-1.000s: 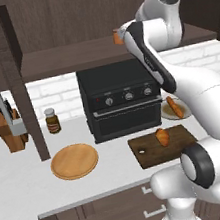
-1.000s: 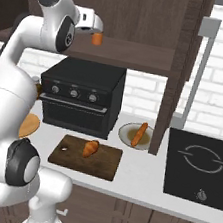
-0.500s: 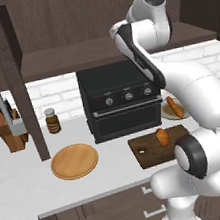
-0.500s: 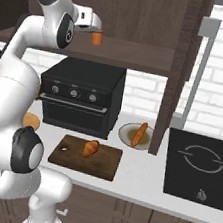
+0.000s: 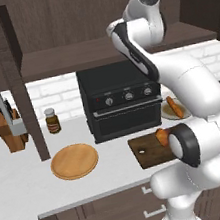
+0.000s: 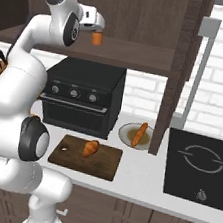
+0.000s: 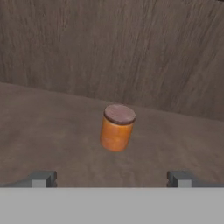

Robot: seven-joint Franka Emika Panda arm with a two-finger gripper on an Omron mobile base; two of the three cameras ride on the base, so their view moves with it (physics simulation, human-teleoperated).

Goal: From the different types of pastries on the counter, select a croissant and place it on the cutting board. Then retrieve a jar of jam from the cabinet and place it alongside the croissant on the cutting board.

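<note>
Since a second ago, arm has swung nearer the jar of jam [image 7: 117,127], upright on the cabinet [image 6: 142,57] shelf above the oven [image 6: 83,96]. Hand [image 7: 112,178] fingers wide apart, empty, just short of it; croissant [image 6: 91,148] on cutting board [image 6: 100,163] in front of the oven. Risk: off-centre approach nudges the jar over or deeper before closing.

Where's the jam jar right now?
The jar of jam stands upright on the cabinet shelf above the black oven, just ahead of the open gripper, not yet grasped.

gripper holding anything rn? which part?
Nothing held. The gripper is open, its fingertips short of the jar of jam, which stands upright on the cabinet shelf.
</note>
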